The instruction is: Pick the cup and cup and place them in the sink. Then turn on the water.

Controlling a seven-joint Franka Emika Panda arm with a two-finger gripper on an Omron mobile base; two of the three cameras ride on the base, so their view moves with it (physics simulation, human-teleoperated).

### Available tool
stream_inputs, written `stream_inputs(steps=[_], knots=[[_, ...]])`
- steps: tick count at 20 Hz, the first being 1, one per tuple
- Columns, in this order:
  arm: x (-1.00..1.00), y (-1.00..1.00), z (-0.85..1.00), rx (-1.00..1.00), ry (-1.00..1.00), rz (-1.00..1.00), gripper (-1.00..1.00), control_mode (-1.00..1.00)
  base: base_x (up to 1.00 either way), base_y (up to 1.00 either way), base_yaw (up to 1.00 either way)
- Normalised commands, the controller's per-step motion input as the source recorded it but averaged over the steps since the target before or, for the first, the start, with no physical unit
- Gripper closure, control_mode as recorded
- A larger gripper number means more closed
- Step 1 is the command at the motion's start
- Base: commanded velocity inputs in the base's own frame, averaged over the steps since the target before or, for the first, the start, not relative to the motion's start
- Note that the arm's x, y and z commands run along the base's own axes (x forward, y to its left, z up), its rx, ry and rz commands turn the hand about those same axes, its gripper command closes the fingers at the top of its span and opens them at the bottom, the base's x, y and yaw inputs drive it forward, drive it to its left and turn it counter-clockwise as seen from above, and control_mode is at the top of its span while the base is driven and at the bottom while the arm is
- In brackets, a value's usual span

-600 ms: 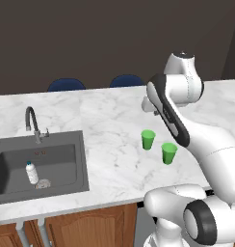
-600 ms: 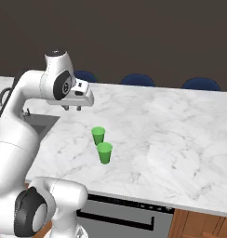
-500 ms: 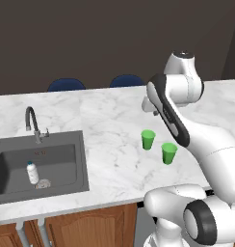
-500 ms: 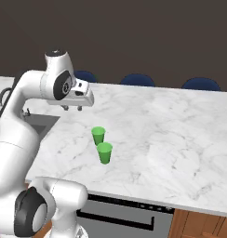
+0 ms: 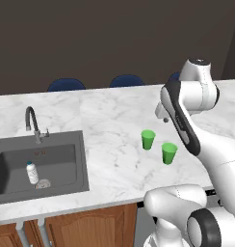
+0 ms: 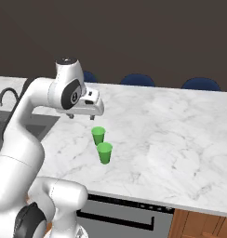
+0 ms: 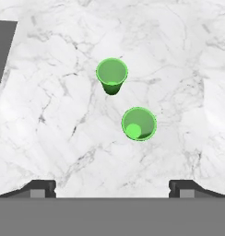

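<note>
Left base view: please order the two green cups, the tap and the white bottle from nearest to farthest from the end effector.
1. Far cup, just below-left of the end effector.
2. Near cup, toward the counter's front edge.
3. Tap, behind the sink, far left.
4. White bottle, inside the sink.

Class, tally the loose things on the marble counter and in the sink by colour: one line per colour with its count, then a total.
Bright green tapered cups: 2, one nearer the sink, one nearer the counter's front edge, both upright on the white marble.
White bottle with blue cap: 1, in the dark grey sink basin.
Total: 3
</note>
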Motion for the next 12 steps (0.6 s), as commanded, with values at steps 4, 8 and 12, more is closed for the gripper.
stream_inputs(steps=[4,8,12], knots=[[-0.05,-0.28,-0.09,0.0,0.01,0.0,-1.0,-1.0,0.0,0.0,0.0],[-0.04,-0.27,-0.17,0.0,0.01,0.0,-1.0,-1.0,0.0,0.0,0.0],[0.0,-0.25,-0.31,0.0,0.0,-0.01,-1.0,-1.0,0.0,0.0,0.0]])
